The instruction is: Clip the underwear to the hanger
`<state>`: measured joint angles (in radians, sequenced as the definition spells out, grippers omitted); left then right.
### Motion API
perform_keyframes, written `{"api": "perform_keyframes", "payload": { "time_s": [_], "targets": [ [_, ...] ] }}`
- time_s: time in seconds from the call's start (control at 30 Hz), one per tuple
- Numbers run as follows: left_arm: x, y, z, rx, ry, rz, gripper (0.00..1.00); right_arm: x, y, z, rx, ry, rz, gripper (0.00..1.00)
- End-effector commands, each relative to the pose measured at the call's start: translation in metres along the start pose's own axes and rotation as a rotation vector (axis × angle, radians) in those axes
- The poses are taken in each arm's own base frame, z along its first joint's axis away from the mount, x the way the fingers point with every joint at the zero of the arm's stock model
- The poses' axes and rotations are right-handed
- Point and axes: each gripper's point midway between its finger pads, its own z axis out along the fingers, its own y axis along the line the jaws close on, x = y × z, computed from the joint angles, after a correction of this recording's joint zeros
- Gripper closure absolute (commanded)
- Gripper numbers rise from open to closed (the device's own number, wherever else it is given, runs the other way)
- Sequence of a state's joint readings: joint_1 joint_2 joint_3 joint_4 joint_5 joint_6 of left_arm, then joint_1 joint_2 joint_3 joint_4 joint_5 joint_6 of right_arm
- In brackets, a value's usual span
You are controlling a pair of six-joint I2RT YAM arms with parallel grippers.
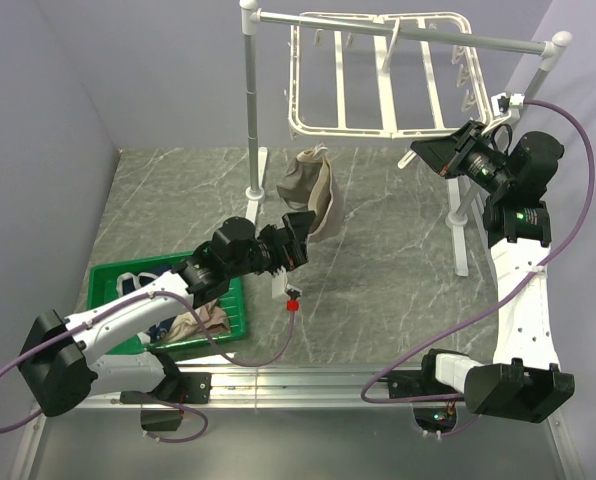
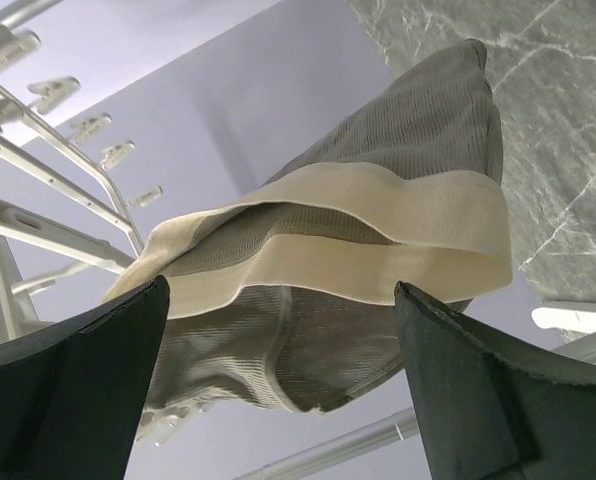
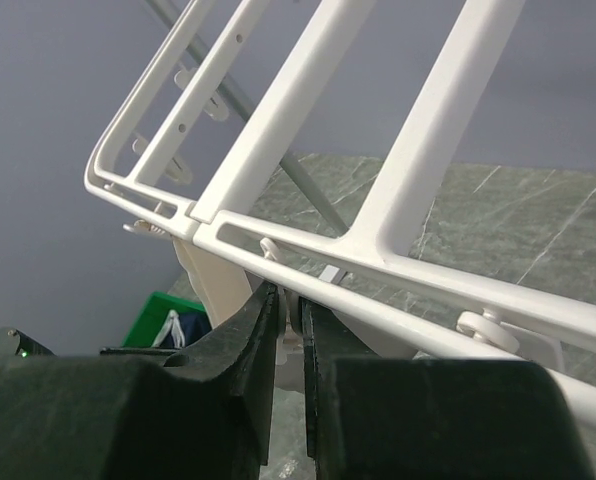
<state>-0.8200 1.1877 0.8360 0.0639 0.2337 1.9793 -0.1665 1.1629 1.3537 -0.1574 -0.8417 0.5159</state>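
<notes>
Up at the rack, the left gripper (image 1: 301,238) stood spread to its full width, both dark fingers (image 2: 78,390) clear of any cloth and holding nothing. Straight ahead of them and just beyond their tips hung the underwear (image 2: 398,160), its taupe ribbed body folded over a pale beige waistband that ran across the gap between the two fingers. From above, the garment's top sat just under the corner of the hanger (image 3: 278,110) farthest from the right gripper, though what held it there could not be made out.

Across the frame, the right gripper (image 3: 288,300) was pinched almost shut on a thin white clip (image 3: 290,345) hanging beneath the hanger's near rail. White crossbars fanned up and away above those fingertips, with more small clips dangling along the far rail. Beyond and below the right fingers lay the grey marbled table (image 1: 388,260). A green basket (image 1: 103,275) sat behind the left fingers, beside that arm, with other garments bunched inside it.
</notes>
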Motion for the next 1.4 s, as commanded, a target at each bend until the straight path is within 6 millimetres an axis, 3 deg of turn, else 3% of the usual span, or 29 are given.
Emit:
{"api": "perform_keyframes", "payload": {
  "time_s": [0.0,0.17,0.3,0.4,0.57,0.9,0.97,1.23,1.37],
  "targets": [
    [0.005,0.014,-0.009,-0.032,0.020,0.158,0.01,0.000,0.006,-0.001,-0.037,0.004,-0.006,1.00],
    [0.010,0.013,-0.014,-0.025,0.032,0.141,0.01,0.001,0.006,-0.001,-0.037,0.007,-0.009,1.00],
    [0.010,0.026,-0.020,-0.060,0.011,0.106,0.01,0.002,0.006,-0.001,-0.036,0.008,-0.010,1.00],
    [0.001,0.032,-0.026,-0.061,-0.055,0.047,0.01,0.002,0.005,-0.001,-0.035,0.010,-0.005,1.00],
    [0.005,0.024,-0.028,-0.056,-0.043,0.061,0.01,0.003,0.005,0.000,-0.036,0.011,0.001,1.00],
    [-0.001,0.072,-0.041,-0.167,-0.166,-0.113,0.01,0.004,0.004,-0.001,-0.036,0.014,-0.006,1.00],
    [-0.001,0.072,-0.040,-0.160,-0.169,-0.115,0.01,0.004,0.004,-0.001,-0.036,0.015,-0.005,1.00],
    [0.030,0.061,-0.025,-0.148,-0.015,0.003,0.01,0.004,0.005,-0.001,-0.041,0.015,-0.004,1.00],
    [0.049,0.073,-0.021,-0.198,0.050,0.038,0.01,0.005,0.005,-0.001,-0.040,0.016,-0.007,1.00]
  ]
}}
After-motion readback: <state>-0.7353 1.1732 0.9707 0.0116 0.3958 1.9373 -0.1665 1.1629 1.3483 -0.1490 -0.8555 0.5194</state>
